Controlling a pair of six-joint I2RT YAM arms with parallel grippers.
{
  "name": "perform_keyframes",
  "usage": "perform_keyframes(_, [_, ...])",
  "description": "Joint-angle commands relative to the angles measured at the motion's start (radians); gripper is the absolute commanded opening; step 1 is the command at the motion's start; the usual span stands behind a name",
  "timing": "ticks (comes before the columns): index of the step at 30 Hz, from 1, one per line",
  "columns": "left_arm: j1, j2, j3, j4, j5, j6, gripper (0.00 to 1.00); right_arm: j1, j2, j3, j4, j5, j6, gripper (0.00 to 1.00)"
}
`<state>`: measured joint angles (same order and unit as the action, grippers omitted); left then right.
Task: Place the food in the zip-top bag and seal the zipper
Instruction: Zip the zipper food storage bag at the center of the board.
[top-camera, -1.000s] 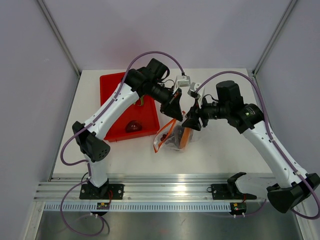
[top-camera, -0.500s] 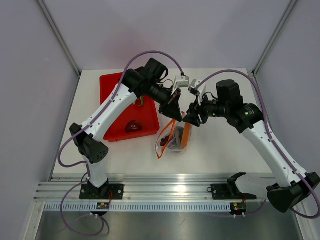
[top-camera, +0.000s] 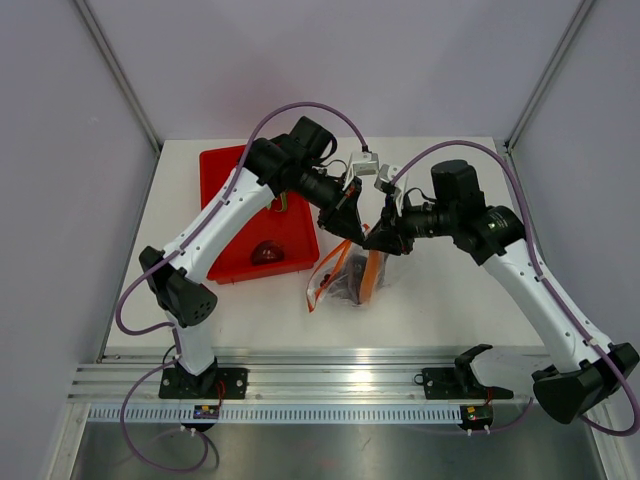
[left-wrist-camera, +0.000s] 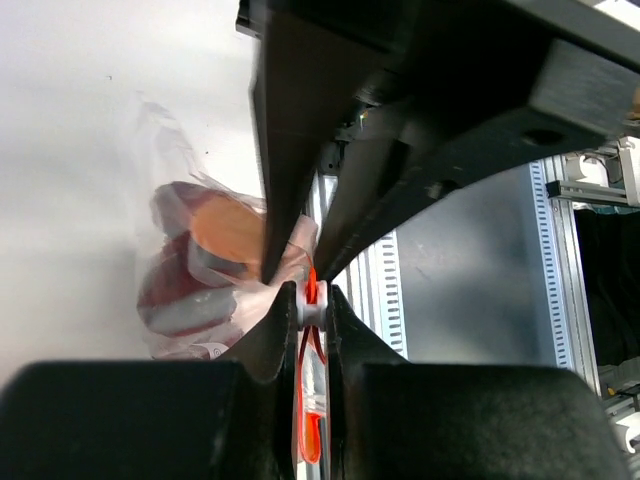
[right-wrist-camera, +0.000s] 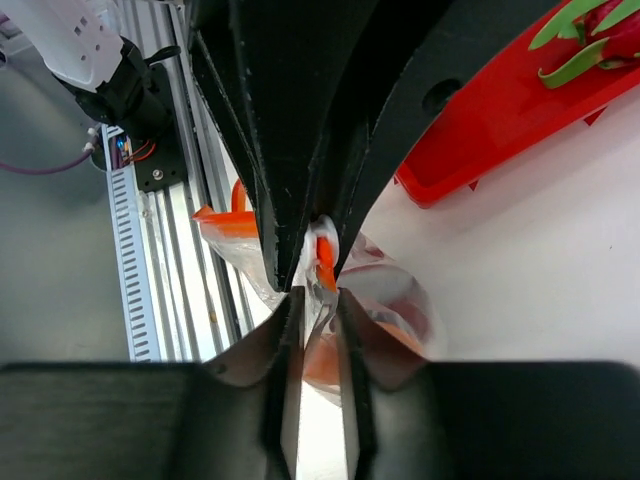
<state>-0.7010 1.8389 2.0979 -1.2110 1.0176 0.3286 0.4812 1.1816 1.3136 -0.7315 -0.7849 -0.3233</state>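
Narrowing since a second ago, the right pincer (top-camera: 378, 241) is closing around the mouth of the zip-top bag (top-camera: 338, 280); whether it grips yet, I cannot tell. The left pincer (top-camera: 352, 228) is pinching the orange zipper (left-wrist-camera: 311, 300). The bag is drooping beside the red bin (top-camera: 230, 215), its food (left-wrist-camera: 175, 285) blurring behind crinkled plastic.

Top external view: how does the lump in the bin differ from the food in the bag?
The lump lies bare on the red bin's floor, while the bagged food sits behind the bag's clear film. The lump is a single piece, and the bagged food is several pieces bunched together. Only the lump looks dark red all over.
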Motion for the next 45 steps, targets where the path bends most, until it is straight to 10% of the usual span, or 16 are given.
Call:
perform_keyframes(1, [-0.011,-0.032,0.048,0.048,0.049,-0.011,0.0,0.004,0.016,0.021,-0.009,-0.057,-0.016,0.17])
perform_keyframes(2, [-0.011,-0.033,0.048,0.048,0.045,-0.011,0.0,0.004,0.018,0.021,-0.012,-0.057,-0.014,0.03])
perform_keyframes(5, [-0.011,-0.038,0.044,0.05,0.041,-0.002,0.0,0.004,0.006,0.003,0.01,-0.028,0.003,0.0])
perform_keyframes(8, [-0.006,-0.055,0.021,0.06,0.033,-0.002,0.46,0.004,-0.028,-0.027,0.044,0.009,0.018,0.0])
perform_keyframes(12, [0.018,-0.11,-0.07,0.134,0.035,-0.046,0.65,0.005,-0.08,-0.062,0.09,0.047,0.044,0.0])
perform_keyframes(26, [0.028,-0.145,-0.249,0.484,0.112,-0.356,0.7,0.004,-0.099,-0.063,0.104,0.056,0.07,0.0])
perform_keyframes(33, [0.0,-0.13,-0.256,0.487,0.084,-0.37,0.5,0.004,-0.105,-0.059,0.107,0.062,0.078,0.0])
perform_keyframes(45, [-0.003,-0.15,-0.302,0.482,0.075,-0.345,0.53,0.004,-0.108,-0.054,0.107,0.082,0.075,0.0])
